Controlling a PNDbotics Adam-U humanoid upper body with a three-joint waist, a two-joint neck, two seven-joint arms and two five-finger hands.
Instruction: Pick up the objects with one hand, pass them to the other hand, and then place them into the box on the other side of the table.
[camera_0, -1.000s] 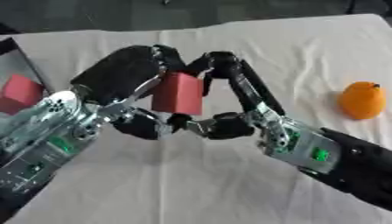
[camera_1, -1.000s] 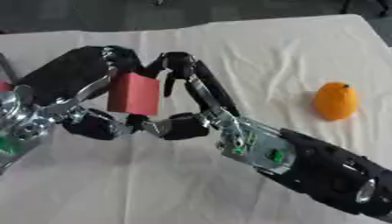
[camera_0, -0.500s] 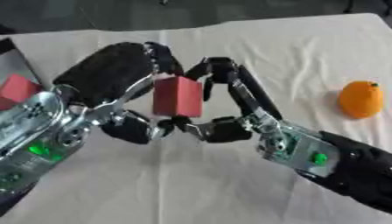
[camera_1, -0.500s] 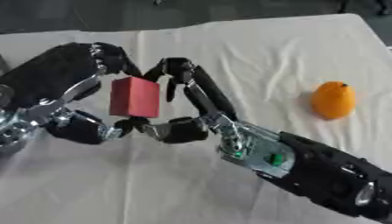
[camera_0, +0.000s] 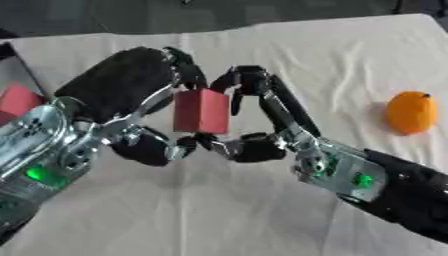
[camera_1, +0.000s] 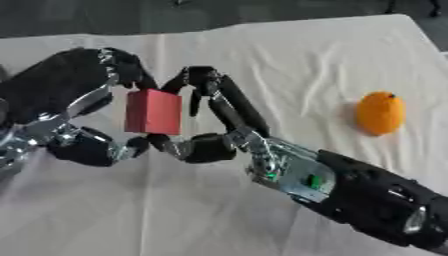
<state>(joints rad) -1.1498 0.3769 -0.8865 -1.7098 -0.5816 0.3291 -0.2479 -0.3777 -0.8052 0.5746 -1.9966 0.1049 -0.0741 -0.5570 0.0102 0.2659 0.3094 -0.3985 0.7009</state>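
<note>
Holding the red block (camera_0: 200, 111) between them above the middle of the tabletop (camera_0: 350, 60), the left hand (camera_0: 131, 90) and the right hand (camera_0: 258, 95) were both in contact with it. The left hand's fingers curled over the block's top left edge, with its thumb under the lower edge. The right hand's fingertips curled against the block's upper right corner, its thumb reaching in from below.

Risks judged from this position:
- The block hung clear of the tabletop, and the contact on either side looked limited to edges and corners. If one hand let go before the other had a full hold, the block would probably drop or rotate out.
- The two thumbs met close together beneath the block. Fingers of one hand could catch on the other during withdrawal and drag the block askew.
- Which hand was the giver could not be told from this moment alone.

Surroundings:
- An orange fruit (camera_0: 411, 112) lay on the white cloth at the right, well apart from both hands and out of the transfer path.
- At the far left edge a box (camera_0: 17, 82) showed partly, with a second red object (camera_0: 19, 99) in it. The left forearm (camera_0: 44, 150) lay between the block and that box, so the left arm would have to swing outward to reach it.
- Nothing else lay beneath the hands.
</note>
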